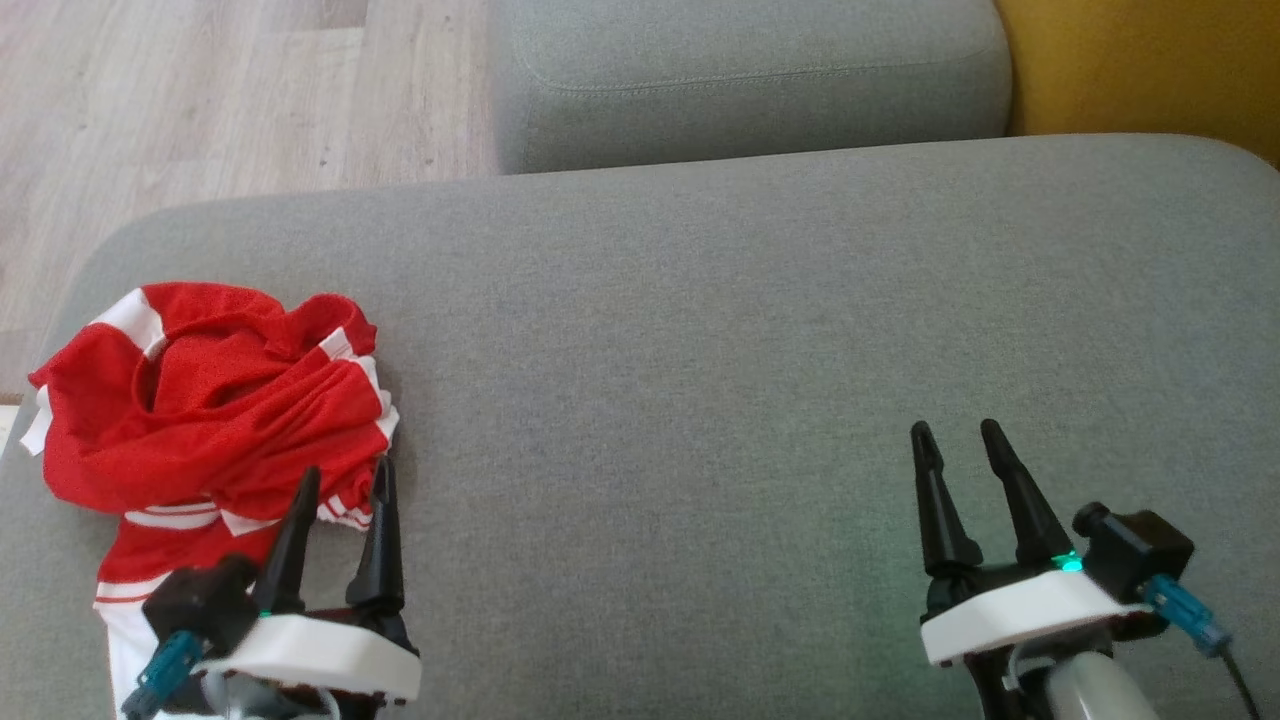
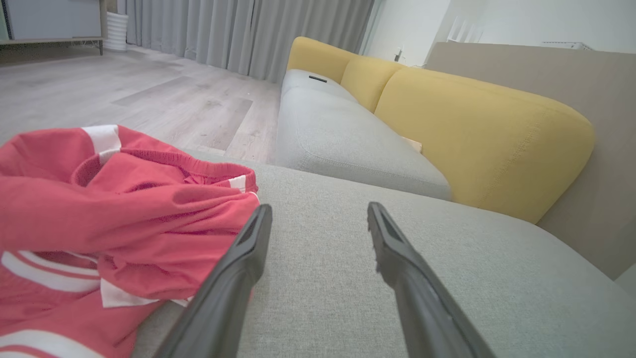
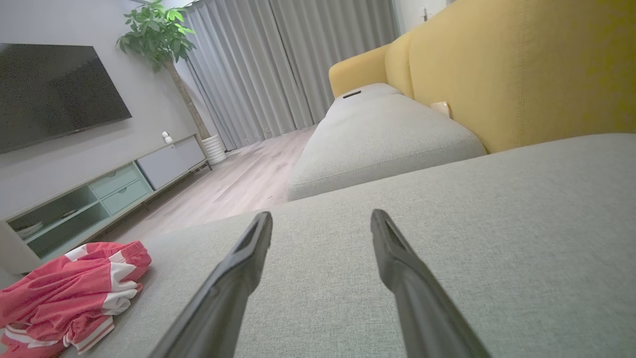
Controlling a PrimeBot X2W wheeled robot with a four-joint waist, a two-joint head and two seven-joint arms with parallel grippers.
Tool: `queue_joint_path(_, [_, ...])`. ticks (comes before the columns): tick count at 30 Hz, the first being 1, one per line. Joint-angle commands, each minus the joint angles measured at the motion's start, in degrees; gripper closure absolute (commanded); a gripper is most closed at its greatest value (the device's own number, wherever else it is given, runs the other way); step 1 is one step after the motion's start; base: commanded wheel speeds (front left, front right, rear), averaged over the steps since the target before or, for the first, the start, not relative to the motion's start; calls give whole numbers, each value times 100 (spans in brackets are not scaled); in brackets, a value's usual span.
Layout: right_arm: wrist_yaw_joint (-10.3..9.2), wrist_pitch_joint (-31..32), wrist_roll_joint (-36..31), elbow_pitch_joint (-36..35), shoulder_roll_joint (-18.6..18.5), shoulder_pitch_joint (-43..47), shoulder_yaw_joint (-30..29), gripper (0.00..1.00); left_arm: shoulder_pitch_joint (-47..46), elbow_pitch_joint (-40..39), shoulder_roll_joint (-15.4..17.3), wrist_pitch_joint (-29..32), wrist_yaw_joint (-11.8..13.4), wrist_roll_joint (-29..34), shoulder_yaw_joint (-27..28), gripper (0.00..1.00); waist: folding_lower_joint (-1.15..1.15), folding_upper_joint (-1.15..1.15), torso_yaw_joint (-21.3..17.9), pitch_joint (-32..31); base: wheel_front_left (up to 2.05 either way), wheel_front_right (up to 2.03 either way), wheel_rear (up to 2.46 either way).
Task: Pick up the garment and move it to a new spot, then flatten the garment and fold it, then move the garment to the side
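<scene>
I've got the red and white garment (image 1: 210,400) lying crumpled on the left end of the big grey seat cushion (image 1: 700,300), part of it stretching over the cushion toward the near side. My left gripper (image 1: 348,466) sits low over the cushion at the garment's right near edge, jaws wide apart and holding nothing; whether the left finger brushes the cloth I cannot tell. My right gripper (image 1: 955,428) hangs over the right half of the cushion, well apart from the garment, jaws likewise spread and empty. Across the floor from the cushion stands a low cabinet (image 3: 99,194): its open shelf holds something pale (image 3: 30,229), too small to make out. Beside the cabinet, a white ribbed pot (image 3: 214,149) holds a tall leafy plant (image 3: 154,30).
</scene>
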Motion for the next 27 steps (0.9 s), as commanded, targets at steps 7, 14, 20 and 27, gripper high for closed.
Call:
queue_joint_path(7, [40,-196,-600,-246,-41,-228,270,0,-88,-313,81,-185,37,629,72,0,0,0,13,-41,0,0,0])
queue_joint_path(14, [42,-314,-1034,-272,-44,-193,366,0,2,-422,85,-303,62,947,92,0,0,0,20,-80,0,0,0])
queue_joint_path(20, [44,-399,-1324,-250,-46,-176,325,0,46,-430,88,-387,79,1172,114,0,0,0,30,-124,0,0,0])
queue_joint_path(27, [45,-437,-1440,-98,-47,-173,339,0,51,-324,89,-425,65,1280,190,0,0,0,-10,-152,0,0,0])
